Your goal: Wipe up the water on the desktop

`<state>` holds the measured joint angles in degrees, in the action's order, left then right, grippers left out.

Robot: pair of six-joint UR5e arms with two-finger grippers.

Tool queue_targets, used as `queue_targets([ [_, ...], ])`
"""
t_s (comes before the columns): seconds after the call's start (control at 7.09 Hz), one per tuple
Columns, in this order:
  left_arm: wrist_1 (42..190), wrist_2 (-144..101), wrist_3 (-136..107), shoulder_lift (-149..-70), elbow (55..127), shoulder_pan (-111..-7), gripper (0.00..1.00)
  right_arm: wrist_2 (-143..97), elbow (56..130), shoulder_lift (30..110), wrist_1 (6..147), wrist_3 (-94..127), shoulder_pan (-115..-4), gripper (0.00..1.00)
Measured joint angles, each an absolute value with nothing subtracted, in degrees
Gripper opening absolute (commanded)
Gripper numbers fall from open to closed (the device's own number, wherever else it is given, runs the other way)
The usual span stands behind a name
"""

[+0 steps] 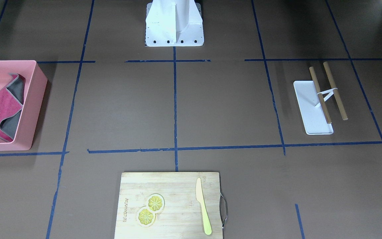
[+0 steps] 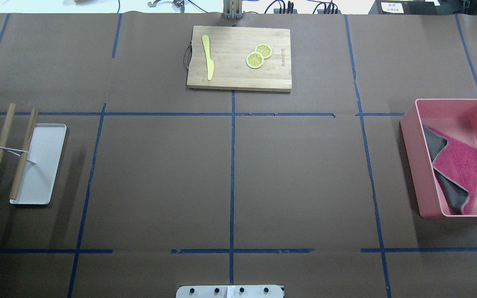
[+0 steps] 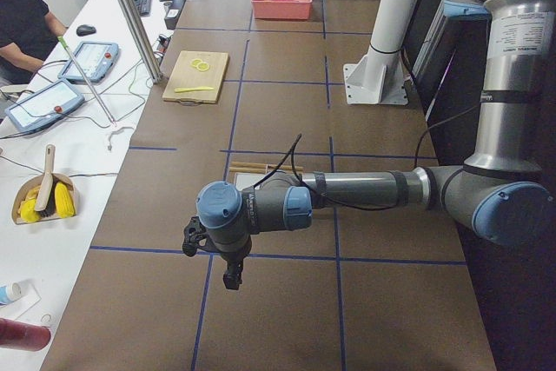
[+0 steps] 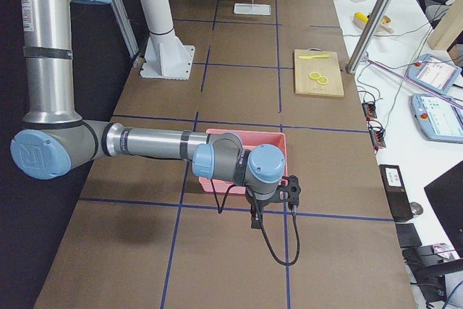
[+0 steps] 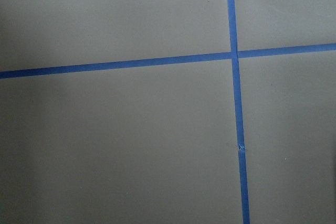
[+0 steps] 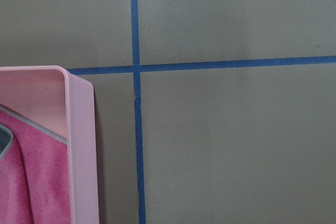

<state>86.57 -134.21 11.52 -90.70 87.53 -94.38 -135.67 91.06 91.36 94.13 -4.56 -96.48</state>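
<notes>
Our left end effector [image 3: 232, 282] hangs over the flat, matte brown counter [image 2: 160, 178], which spreads beneath both arms under a thin blue tape grid. The right end effector [image 4: 255, 222] hangs near a smooth pink rectangular bin [image 2: 411, 165] holding a fuzzy magenta-and-grey cloth [image 2: 460, 165]. We cannot tell whether either is open, but both are gripping nothing.

Pink bin [image 1: 31, 106] cut by the front view's left edge, cutting board [image 1: 177, 205] clipped at its bottom, left gripper [image 3: 233, 277] and right gripper [image 4: 255, 221] visible only side-on, finger spacing unreadable
</notes>
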Motion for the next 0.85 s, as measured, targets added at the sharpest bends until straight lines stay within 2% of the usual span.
queue_targets([
  [0.85,86.6,-134.2,11.5,-90.8,87.7,-94.3,1.0,-135.8,90.8,91.5,94.2,-3.3,-97.3,1.0],
])
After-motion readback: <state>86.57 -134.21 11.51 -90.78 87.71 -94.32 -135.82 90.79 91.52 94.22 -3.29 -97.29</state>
